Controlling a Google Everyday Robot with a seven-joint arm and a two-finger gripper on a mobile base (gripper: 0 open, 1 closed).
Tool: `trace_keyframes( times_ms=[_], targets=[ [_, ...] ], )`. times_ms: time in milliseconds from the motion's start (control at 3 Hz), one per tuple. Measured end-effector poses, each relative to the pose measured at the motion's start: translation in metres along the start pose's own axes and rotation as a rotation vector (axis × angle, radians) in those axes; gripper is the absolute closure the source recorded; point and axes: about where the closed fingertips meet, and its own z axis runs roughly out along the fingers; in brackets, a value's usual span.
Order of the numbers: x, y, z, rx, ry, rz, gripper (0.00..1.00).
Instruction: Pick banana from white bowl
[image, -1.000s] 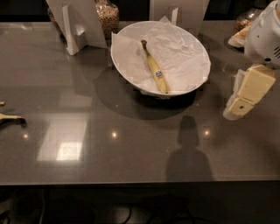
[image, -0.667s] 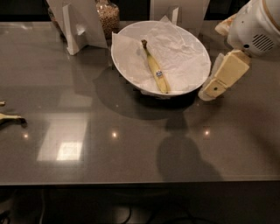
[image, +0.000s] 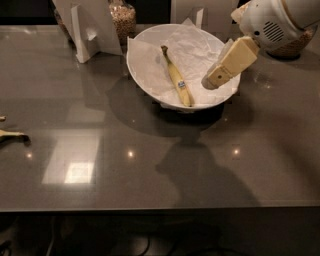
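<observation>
Now the hand hangs over the right side of the bowl, angled down and to the left, near the banana but apart from it. It holds nothing, and it is open. The banana lies on the paper in the bowl, stem toward the back, and the bowl stands on the table. This looks like the approach, with no grasp made yet. Next the hand would need to move left over the banana's middle, line up across it and descend.
</observation>
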Motion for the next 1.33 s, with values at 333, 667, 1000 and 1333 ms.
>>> trace_keyframes(
  times_ms=[333, 667, 1000, 1333],
  targets=[
    [-0.001, -0.015, 0.023, 0.015, -0.021, 0.002, 0.0],
    [0.002, -0.042, 0.064, 0.03, -0.025, 0.014, 0.0],
    [0.007, -0.068, 0.109, 0.033, -0.025, 0.051, 0.0],
    [0.008, -0.07, 0.15, -0.01, -0.029, 0.079, 0.19]
  ],
)
